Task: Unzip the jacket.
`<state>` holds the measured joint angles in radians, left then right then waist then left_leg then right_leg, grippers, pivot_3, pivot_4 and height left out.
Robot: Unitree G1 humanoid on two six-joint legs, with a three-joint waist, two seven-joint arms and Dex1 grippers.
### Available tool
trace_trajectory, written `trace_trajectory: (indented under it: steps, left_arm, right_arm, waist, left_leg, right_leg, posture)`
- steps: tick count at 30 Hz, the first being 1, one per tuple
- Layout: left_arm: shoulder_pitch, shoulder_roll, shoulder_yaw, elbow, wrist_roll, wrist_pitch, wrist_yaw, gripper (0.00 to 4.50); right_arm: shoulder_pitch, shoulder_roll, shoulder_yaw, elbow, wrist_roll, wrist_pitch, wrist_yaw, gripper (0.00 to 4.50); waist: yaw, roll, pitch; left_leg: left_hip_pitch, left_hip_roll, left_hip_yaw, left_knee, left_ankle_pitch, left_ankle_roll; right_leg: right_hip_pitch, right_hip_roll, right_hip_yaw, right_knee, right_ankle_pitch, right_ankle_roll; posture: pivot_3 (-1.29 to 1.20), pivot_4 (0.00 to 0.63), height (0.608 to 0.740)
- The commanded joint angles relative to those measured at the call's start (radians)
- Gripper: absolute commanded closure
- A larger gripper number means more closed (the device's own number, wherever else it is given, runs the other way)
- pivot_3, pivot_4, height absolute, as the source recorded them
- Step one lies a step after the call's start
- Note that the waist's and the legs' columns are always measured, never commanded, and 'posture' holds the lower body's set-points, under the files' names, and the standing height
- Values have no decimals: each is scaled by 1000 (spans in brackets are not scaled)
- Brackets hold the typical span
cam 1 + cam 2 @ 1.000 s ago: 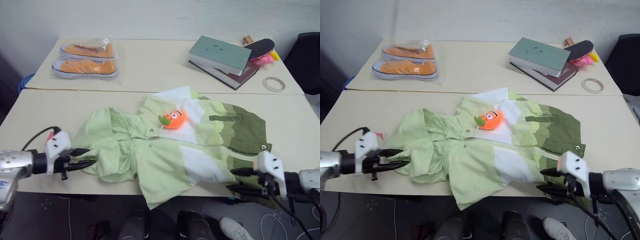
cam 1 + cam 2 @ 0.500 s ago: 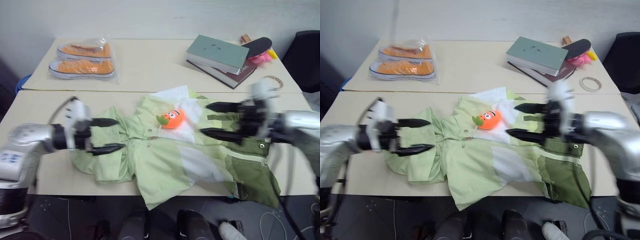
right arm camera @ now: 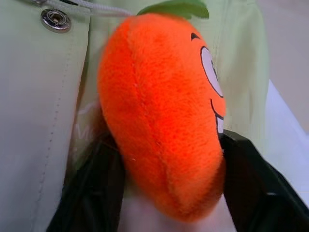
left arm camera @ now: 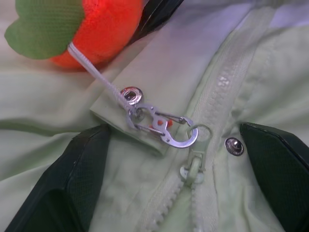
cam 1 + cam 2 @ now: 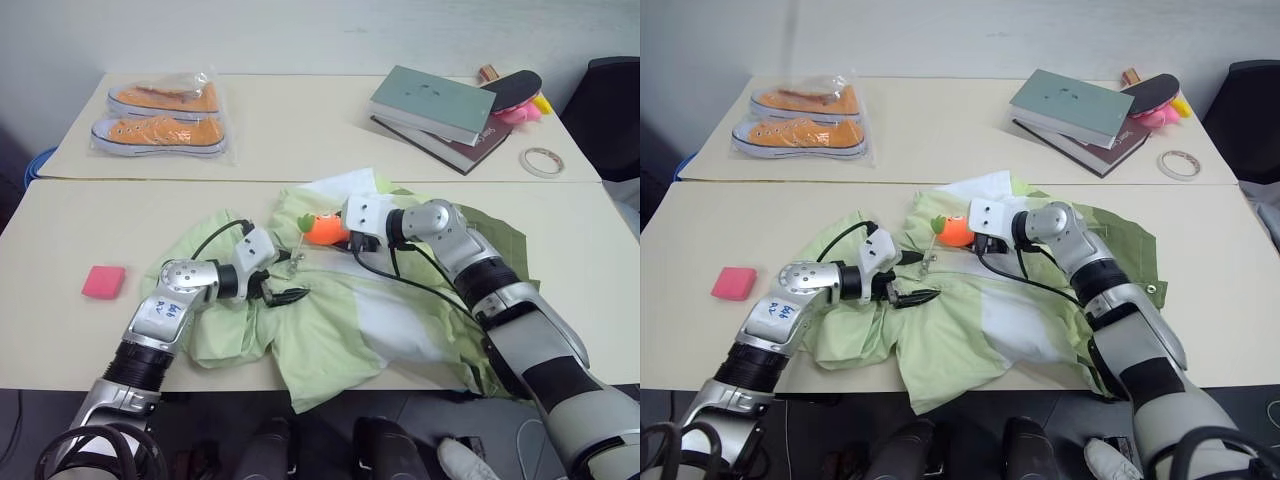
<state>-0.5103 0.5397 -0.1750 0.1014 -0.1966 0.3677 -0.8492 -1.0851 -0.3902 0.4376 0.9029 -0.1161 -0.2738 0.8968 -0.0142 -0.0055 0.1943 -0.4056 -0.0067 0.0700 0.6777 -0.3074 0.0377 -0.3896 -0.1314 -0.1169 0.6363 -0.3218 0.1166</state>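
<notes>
Left eye view. Jacket: light green with a white band and an olive lower part, lying crumpled across the near table, its lower hem hanging over the front edge. Its olive side is largely hidden behind the right arm. Left gripper: over the jacket's front, fingers spread wide, holding nothing. Right gripper: at the plush carrot; its fingertips are hidden behind the toy. Pink eraser lies on the table, well apart from the jacket. Far table: 2 orange shoes in a clear bag, 2 stacked books, a tape roll.

Right eye view. Same layout; the left gripper's 2 fingers bracket the zipper line.

Left wrist view. Zipper closed, slider between the 2 black fingers, which stand wide apart and rest on or just above the fabric; contact cannot be told. A metal clip joins the slider ring to a white cord that runs to the carrot. 2 silver snaps are visible. The zipper's lower run is cut off at the frame edge.

Right wrist view. Carrot sits between the 2 black fingers, both pressed against its sides: a grip at medium width. The toy hides the fabric behind it; 1 snap shows beside it.
</notes>
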Motion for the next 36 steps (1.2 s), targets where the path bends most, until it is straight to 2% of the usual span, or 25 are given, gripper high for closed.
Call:
trace_trajectory:
  steps: [1,3,6,8,10,12,14,16,18,20,24,27,29,33,36]
  left_arm:
    - [48,19,-13,-2,28,12,-10,0]
    - [68,30,-9,-10,28,20,-15,0]
    - [104,37,4,-10,22,33,-9,0]
    - [121,36,11,-12,17,30,-9,0]
    - [147,-8,55,44,-23,48,12,0]
    - [172,-7,46,63,-9,41,9,0]
    - [184,-3,36,62,3,39,6,0]
    - [193,-1,30,62,-1,33,-10,0]
    - [203,5,27,57,-5,35,-20,0]
    - [207,11,20,71,4,38,-26,0]
    - [223,51,22,85,1,-11,-92,0]
    - [230,85,38,120,-3,-65,-138,0]
    - [228,94,38,153,16,-108,-142,0]
    - [218,81,56,198,4,-142,-146,0]
    - [196,85,67,276,24,-190,-138,0]
  right_arm:
    - [33,-58,-61,-48,21,-24,68,3120]
    - [75,-111,-96,-112,39,-12,100,3703]
    - [214,-266,-211,-318,122,79,165,4469]
    - [285,-329,-259,-426,157,136,186,4497]
    - [456,-463,-403,-572,271,180,249,4497]
    - [615,-573,-525,-652,324,197,277,4497]
    - [748,-675,-600,-620,270,135,255,4497]
    - [874,-769,-683,-523,205,78,196,4497]
    - [932,-801,-744,-444,191,70,125,4497]
    - [985,-849,-778,-285,132,42,8,4497]
    - [1021,-862,-835,-128,126,50,-124,4497]
    - [1032,-874,-836,-120,121,19,-140,4497]
    - [994,-863,-842,-142,155,47,-126,4497]
    - [932,-868,-820,-140,155,33,-121,4497]
    - [862,-892,-793,-100,106,9,-184,4497]
  waist:
    - [-1,0,0]
    - [2,0,0]
    - [13,0,0]
    - [14,1,0]
    - [20,4,-1]
    - [27,5,-2]
    - [31,7,-3]
    - [28,10,-5]
    - [24,13,-8]
    - [15,16,-11]
    - [8,22,-15]
    - [-5,24,-16]
    - [-12,30,-19]
    - [-13,32,-21]
    - [-13,34,-22]
  left_leg:
    - [0,0,0,0,0,0]
    - [0,0,-2,1,0,0]
    - [0,-1,-4,2,0,0]
    - [1,-1,-7,3,-1,0]
    - [3,0,-7,2,-1,0]
    - [6,0,-8,2,-2,0]
    - [10,0,-6,1,-2,0]
    - [22,0,0,-5,-3,0]
    - [37,0,5,-15,-4,0]
    - [40,3,7,-15,-6,-2]
    - [40,4,7,-16,-7,-3]
    - [40,5,10,-17,-8,-4]
    - [40,5,10,-17,-8,-4]
    - [42,6,11,-17,-8,-4]
    - [42,6,11,-17,-8,-4]
  right_leg:
    - [0,0,0,0,0,0]
    - [1,0,0,0,0,0]
    - [3,0,2,-1,0,0]
    - [7,-1,4,-6,0,0]
    - [12,0,3,-8,0,0]
    - [15,0,2,-9,0,0]
    - [17,0,2,-10,0,0]
    - [26,0,0,-12,0,0]
    - [37,-2,2,-23,0,0]
    - [39,-3,5,-26,0,1]
    - [38,-3,11,-26,-1,0]
    - [37,-1,11,-28,-1,0]
    - [37,-1,11,-28,-1,0]
    - [37,-1,12,-27,-1,0]
    - [37,-2,14,-27,-1,0]
  posture:
    - [0,150,740]
    - [0,150,740]
    - [0,150,740]
    - [0,150,740]
    - [0,150,740]
    - [0,150,740]
    - [0,150,740]
    - [0,150,740]
    - [0,150,740]
    - [0,150,740]
    - [0,150,740]
    - [0,150,740]
    - [0,150,740]
    - [0,150,740]
    - [0,150,740]
